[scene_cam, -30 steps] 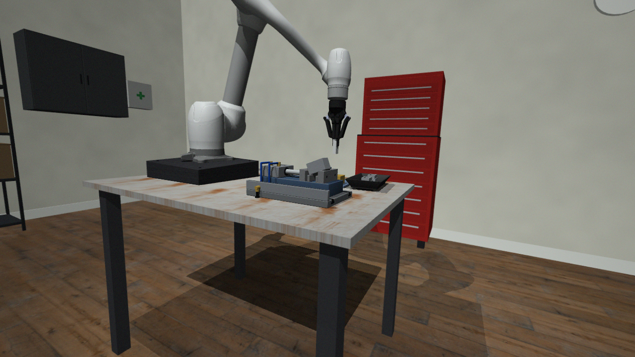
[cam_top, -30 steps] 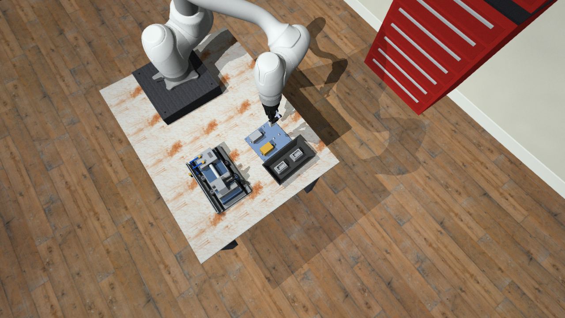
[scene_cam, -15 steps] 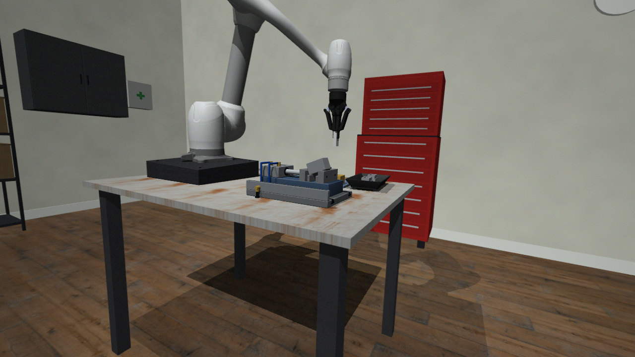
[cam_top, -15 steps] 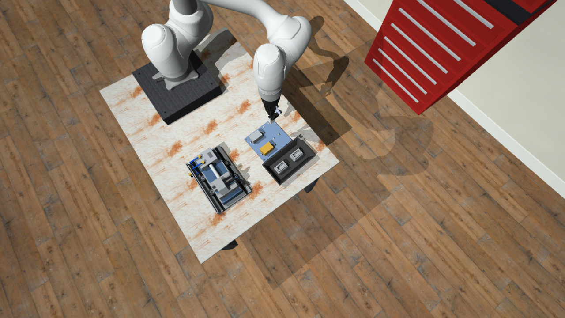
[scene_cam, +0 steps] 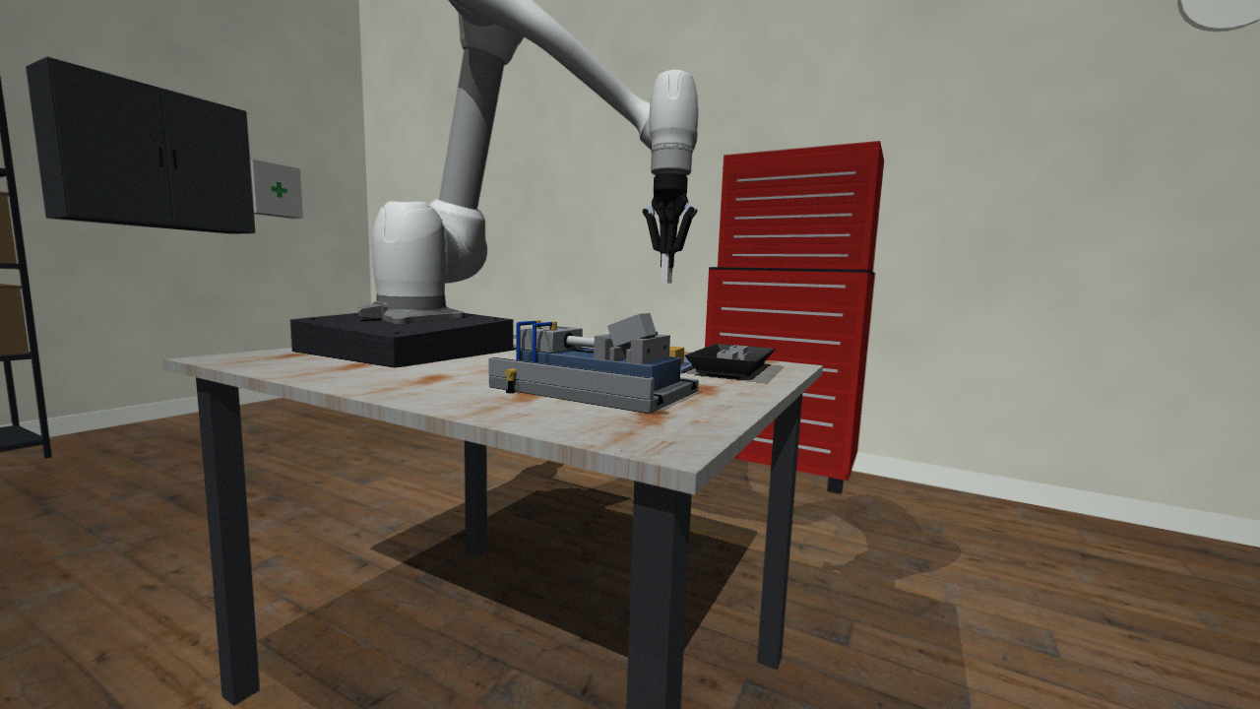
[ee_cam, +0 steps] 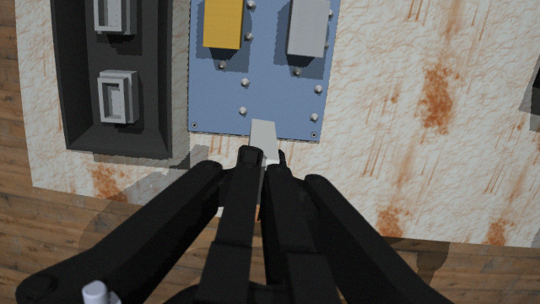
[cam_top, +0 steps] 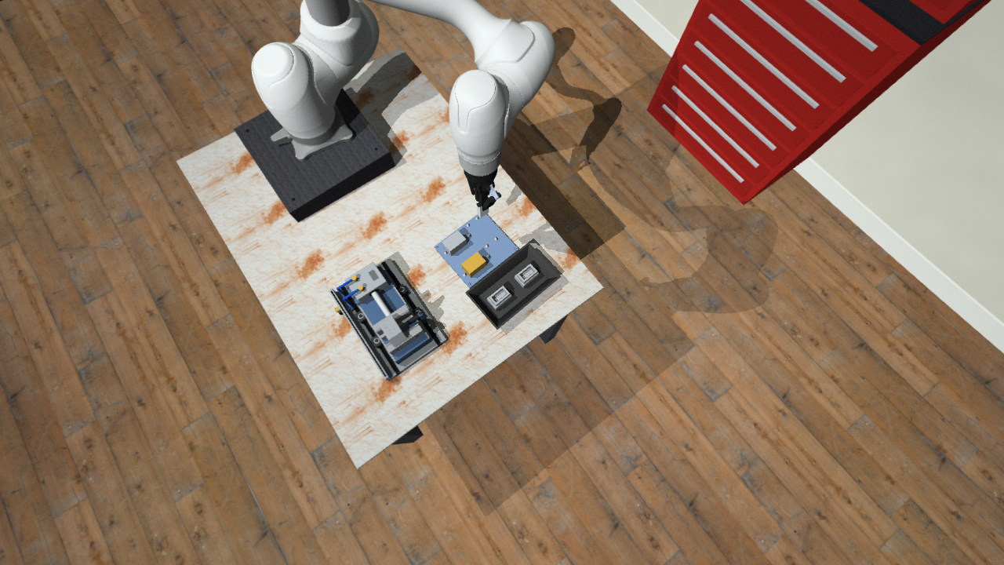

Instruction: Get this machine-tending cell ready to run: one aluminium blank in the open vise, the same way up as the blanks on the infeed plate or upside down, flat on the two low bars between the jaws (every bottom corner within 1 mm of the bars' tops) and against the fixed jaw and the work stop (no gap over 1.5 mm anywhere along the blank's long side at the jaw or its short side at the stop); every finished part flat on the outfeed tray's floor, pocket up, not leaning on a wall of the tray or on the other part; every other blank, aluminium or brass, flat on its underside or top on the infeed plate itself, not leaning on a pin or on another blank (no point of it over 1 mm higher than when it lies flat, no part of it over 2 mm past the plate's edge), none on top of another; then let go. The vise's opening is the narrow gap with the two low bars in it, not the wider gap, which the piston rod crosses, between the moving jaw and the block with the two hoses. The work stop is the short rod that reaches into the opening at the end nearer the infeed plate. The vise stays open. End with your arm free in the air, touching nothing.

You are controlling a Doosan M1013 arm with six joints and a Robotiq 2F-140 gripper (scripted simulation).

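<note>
Across the rust-stained tabletop (cam_top: 281, 231) (scene_cam: 396, 396) (ee_cam: 380, 139), the gripper (cam_top: 481, 211) (scene_cam: 666, 277) (ee_cam: 260, 138), clenched on nothing, must next reach the vise (cam_top: 373, 355) (scene_cam: 572, 374) and level its tilted aluminium blank (cam_top: 393, 329) (scene_cam: 632, 329).

Wall sign, one: green cross on pale panel (scene_cam: 277, 188), mounted beside the dark wall cabinet (scene_cam: 141, 145). Readable lettering, brands or numbers: none.
</note>
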